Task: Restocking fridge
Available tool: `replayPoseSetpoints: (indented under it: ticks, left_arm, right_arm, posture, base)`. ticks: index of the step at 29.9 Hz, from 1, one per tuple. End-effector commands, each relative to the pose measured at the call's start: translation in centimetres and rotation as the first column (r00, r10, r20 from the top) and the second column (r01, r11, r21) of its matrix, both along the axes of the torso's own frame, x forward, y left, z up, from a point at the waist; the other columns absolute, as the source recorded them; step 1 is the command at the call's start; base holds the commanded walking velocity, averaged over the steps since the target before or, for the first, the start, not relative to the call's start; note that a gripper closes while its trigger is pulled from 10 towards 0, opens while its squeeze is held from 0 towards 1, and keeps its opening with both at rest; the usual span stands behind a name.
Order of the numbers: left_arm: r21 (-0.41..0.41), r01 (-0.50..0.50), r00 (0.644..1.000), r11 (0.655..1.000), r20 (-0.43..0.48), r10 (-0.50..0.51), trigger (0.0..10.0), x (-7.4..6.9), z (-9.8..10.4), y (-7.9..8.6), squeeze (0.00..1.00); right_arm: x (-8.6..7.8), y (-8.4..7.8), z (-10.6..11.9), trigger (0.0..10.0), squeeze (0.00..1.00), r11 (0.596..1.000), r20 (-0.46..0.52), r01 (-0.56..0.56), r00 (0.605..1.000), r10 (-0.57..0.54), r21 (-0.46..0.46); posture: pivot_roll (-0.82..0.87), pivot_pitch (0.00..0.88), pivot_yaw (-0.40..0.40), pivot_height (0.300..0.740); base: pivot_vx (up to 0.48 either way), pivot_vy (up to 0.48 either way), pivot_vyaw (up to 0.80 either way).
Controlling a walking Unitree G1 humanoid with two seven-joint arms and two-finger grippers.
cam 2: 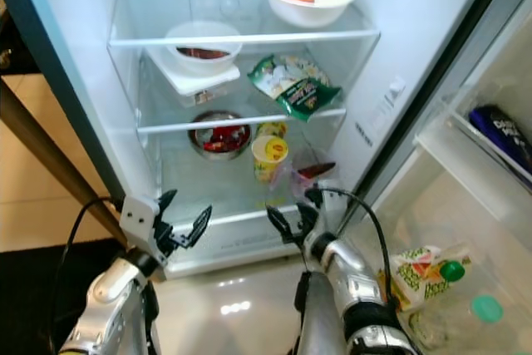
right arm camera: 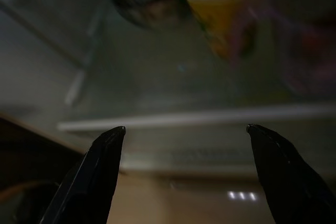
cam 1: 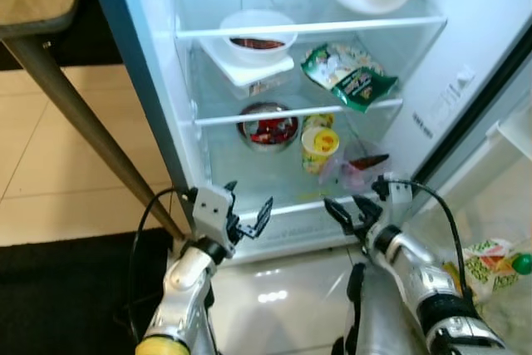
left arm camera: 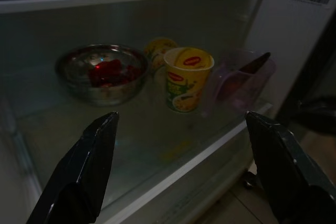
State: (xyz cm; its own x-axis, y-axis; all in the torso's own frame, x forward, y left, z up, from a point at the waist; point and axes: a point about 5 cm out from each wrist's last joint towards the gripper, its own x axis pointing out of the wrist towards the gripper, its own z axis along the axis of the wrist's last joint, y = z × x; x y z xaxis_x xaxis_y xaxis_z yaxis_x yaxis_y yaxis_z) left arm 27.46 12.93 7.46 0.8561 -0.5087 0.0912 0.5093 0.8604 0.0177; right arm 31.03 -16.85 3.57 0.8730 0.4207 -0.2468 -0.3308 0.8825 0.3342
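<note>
Facing the open fridge with my left gripper and right gripper both spread and empty — I should fetch the carton from the door beside me — gripping it squarely.
</note>
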Motion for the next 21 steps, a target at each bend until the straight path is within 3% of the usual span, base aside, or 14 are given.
replayPoseSetpoints:
  ticks: [1, 14, 21]
  left_arm:
    - [-0.011, 0.023, 0.999, 1.000, -0.045, -0.023, 10.0, -0.5, -0.8, -0.2, 0.00]
    - [-0.021, 0.186, 0.976, 0.982, -0.109, -0.187, 10.0, -1.7, -1.3, -1.0, 0.00]
    - [-0.037, 0.229, 0.963, 0.973, -0.140, -0.232, 10.0, -2.3, -1.4, -0.6, 0.00]
  right_arm:
    - [-0.1, -0.4, -0.1, 10.0, 0.00, 1.000, 0.006, 0.014, 1.000, -0.014, -0.013]
    - [0.5, -0.1, 0.4, 10.0, 0.00, 1.000, 0.038, 0.006, 0.999, -0.005, -0.001]
    - [0.4, 0.1, 0.2, 10.0, 0.00, 1.000, 0.033, -0.007, 0.999, 0.007, -0.001]
  posture:
    - [0.07, 0.067, -0.060, 0.419]
    - [0.09, 0.058, -0.063, 0.477]
    - [0.09, 0.055, -0.066, 0.502]
  base:
    - [0.000, 0.000, 0.00]
    - [0.000, 0.000, 0.00]
    - [0.000, 0.000, 0.00]
